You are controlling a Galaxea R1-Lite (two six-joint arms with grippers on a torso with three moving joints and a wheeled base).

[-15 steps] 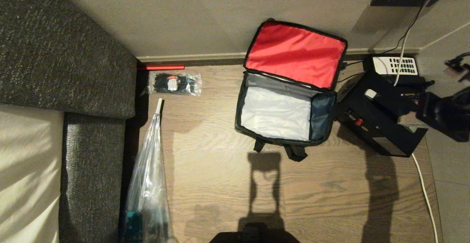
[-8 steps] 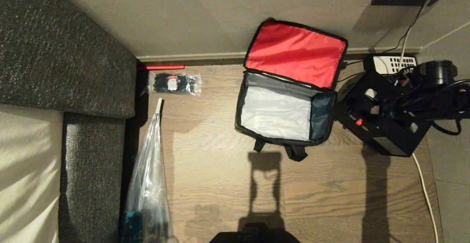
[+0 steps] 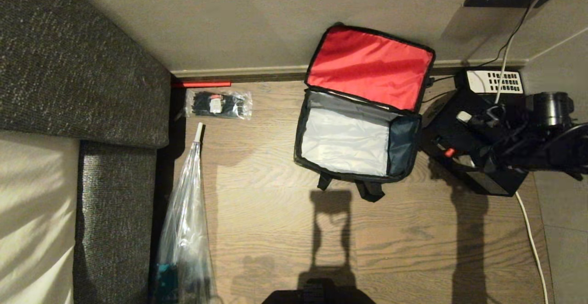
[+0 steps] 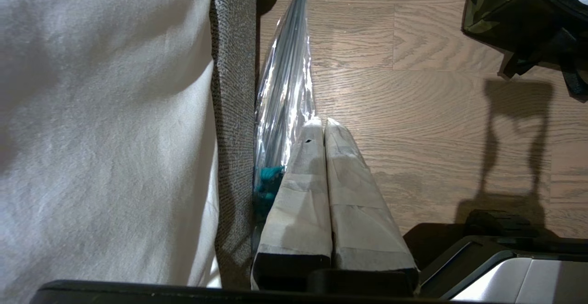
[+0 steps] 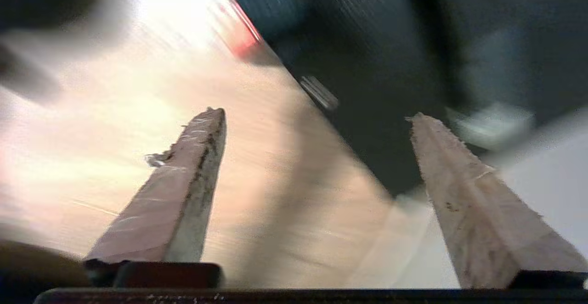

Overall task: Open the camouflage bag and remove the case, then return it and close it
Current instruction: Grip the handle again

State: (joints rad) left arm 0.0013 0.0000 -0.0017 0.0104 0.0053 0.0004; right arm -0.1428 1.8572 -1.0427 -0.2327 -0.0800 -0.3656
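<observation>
The camouflage bag (image 3: 363, 111) sits open on the wooden floor (image 3: 285, 230) against the wall, its red-lined lid (image 3: 370, 67) propped up against the wall and its pale grey interior bare; black strap handles trail from its near side. The case (image 3: 464, 150), a flat black box with a small red knob (image 3: 449, 152) on one narrow side, lies on the floor just beside the bag's right side, in front of a white-faced device (image 3: 494, 82) with rows of black keys or slots. No writing can be read anywhere. The right claw (image 5: 314, 115) hangs over the case, jaws spread wide and gripping nothing; its wrist view is motion-blurred. Only the left wrist view shows the bag's green camouflage cloth (image 4: 489, 1) and the left claw (image 4: 321, 125), pressed closed beside a sofa (image 4: 232, 111).
</observation>
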